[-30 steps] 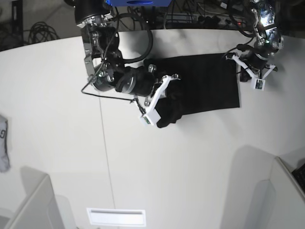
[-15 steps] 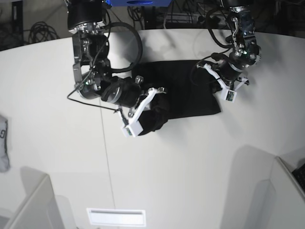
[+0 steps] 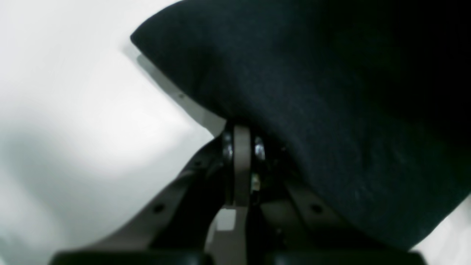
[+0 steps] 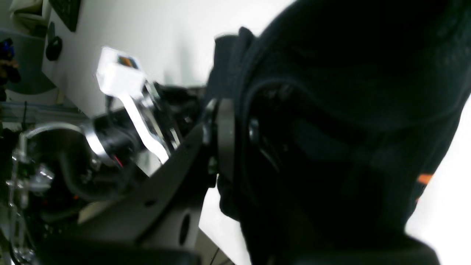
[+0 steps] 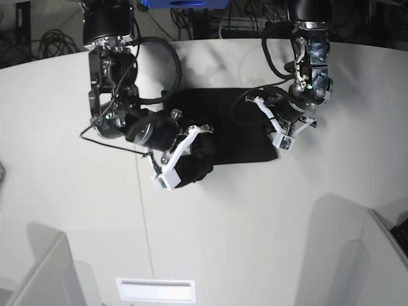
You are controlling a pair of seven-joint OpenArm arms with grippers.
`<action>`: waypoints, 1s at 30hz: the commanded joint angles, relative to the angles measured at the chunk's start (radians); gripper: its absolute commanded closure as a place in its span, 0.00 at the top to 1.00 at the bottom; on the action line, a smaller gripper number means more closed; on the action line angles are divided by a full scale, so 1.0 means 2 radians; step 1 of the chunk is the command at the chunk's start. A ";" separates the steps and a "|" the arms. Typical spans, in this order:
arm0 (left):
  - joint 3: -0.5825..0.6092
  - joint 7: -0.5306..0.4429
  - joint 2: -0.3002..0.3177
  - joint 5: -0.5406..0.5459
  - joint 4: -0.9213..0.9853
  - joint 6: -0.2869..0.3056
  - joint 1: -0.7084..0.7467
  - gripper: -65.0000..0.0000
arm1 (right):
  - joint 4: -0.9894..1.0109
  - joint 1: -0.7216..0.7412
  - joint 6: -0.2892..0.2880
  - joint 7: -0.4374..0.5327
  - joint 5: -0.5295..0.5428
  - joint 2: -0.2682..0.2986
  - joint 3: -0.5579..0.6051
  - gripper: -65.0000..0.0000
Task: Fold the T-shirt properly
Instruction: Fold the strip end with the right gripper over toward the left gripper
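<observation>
on the left of the base view the right end effector (image 5: 191, 159) is clamped on a bunched end of the t-shirt (image 5: 223, 131), which is held up part-folded above the white bench (image 5: 223, 223) between the two arms; the right wrist view shows dark folds wrapped over the jaws and a sliver of orange print at the edge. further right, the left end effector (image 5: 271, 131) is pinched tight on the shirt's other edge. the cloth looks light, soft and limp, likely to sag and crumple wherever unsupported, so hems and corners seem the best places to hold, both sides together. compared with a second ago, both arms have swung leftward and the shirt has moved with them, its spread narrower, the left arm now over the fabric.
</observation>
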State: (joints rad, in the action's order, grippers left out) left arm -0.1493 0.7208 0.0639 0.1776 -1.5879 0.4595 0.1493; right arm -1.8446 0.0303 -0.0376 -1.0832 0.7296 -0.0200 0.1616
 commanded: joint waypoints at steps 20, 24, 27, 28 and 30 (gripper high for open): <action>-0.007 -0.003 0.004 0.007 -0.009 0.002 0.011 0.00 | 0.093 0.037 -0.002 0.077 0.008 -0.037 0.108 0.00; -0.009 -0.003 0.005 0.007 -0.009 0.002 0.011 0.00 | 0.093 0.037 -0.001 0.078 0.008 -0.041 0.136 0.00; -0.019 -0.003 0.003 0.007 -0.009 0.002 0.011 0.00 | 0.107 0.047 0.021 0.093 0.007 -0.041 0.143 0.00; -0.022 -0.003 0.003 0.007 -0.009 0.002 0.012 0.00 | 0.115 0.050 0.028 0.099 0.007 -0.040 0.143 0.00; -0.022 -0.003 0.004 0.007 -0.009 0.002 0.016 0.00 | 0.127 0.057 0.030 0.103 0.008 -0.039 0.143 0.00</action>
State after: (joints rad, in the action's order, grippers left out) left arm -0.1925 0.7036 0.0700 0.1917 -1.5929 0.4622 0.1806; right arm -1.5749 0.1238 0.0292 -0.8906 0.7254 -0.0883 0.4503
